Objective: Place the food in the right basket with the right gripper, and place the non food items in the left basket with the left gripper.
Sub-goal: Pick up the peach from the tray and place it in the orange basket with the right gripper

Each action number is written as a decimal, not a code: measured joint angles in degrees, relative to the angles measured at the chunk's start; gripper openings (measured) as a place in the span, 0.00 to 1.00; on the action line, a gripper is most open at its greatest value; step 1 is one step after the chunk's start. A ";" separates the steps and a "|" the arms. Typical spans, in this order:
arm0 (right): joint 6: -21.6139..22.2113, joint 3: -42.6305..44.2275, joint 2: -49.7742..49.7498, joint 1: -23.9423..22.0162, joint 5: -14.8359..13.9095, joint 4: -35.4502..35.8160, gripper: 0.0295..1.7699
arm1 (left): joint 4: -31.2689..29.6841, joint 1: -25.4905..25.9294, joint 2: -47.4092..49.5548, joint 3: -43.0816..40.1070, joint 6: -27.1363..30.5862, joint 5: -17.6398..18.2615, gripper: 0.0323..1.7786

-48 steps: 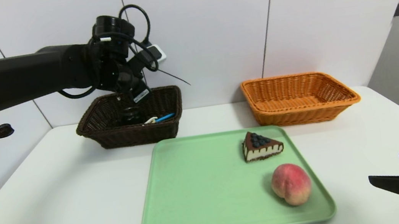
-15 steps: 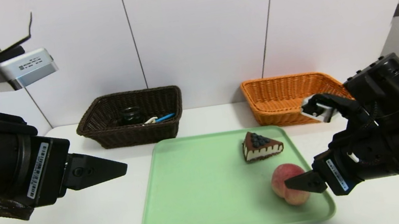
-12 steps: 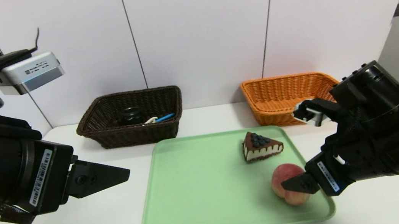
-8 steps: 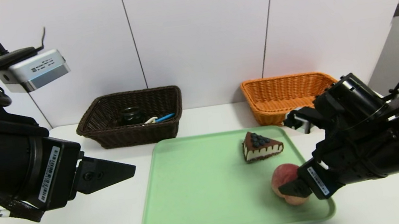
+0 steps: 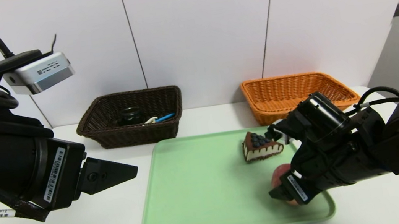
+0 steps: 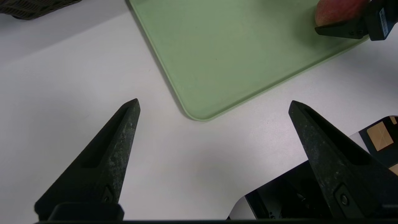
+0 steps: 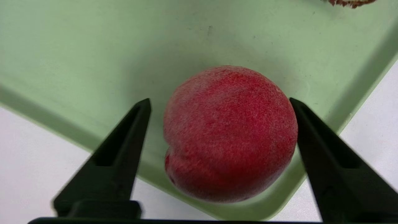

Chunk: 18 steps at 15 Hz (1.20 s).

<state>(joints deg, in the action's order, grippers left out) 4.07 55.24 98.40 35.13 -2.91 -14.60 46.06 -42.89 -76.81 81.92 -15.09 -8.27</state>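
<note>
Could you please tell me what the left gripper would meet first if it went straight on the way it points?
Probably the near-left rim of the green tray, though its height above the table is unclear.

Two baskets point(image 5: 131, 134), one peach point(image 7: 230, 133), one cake wedge point(image 5: 262, 146).
</note>
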 joint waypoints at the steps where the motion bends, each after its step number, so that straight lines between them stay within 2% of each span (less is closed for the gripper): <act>1: -0.02 -0.02 0.49 0.06 -0.17 0.00 0.70 | 0.00 0.00 -0.02 -0.01 -0.01 0.00 0.95; 3: 0.00 -0.13 1.01 0.15 -0.24 0.17 0.63 | -0.04 0.00 -0.11 -0.01 -0.01 -0.02 0.95; 8: 0.28 1.66 -1.83 -0.35 -0.26 -0.06 0.63 | -0.04 0.00 -0.15 0.07 -0.06 -0.07 0.95; 12: 0.44 8.51 -8.27 -2.36 -0.41 0.00 0.63 | 0.00 0.00 -0.06 0.00 0.05 -0.11 0.95; 15: 0.28 14.32 -11.61 -6.56 -0.39 0.05 0.63 | 0.00 0.00 -0.06 0.07 0.00 -0.11 0.95; 18: 0.04 20.24 -10.36 -12.15 -0.26 0.11 0.62 | -0.06 0.00 -0.28 0.07 -0.01 -0.11 0.95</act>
<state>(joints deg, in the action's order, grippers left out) 4.11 75.47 88.04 22.98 -3.17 -14.49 46.00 -42.89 -77.09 81.99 -15.10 -8.37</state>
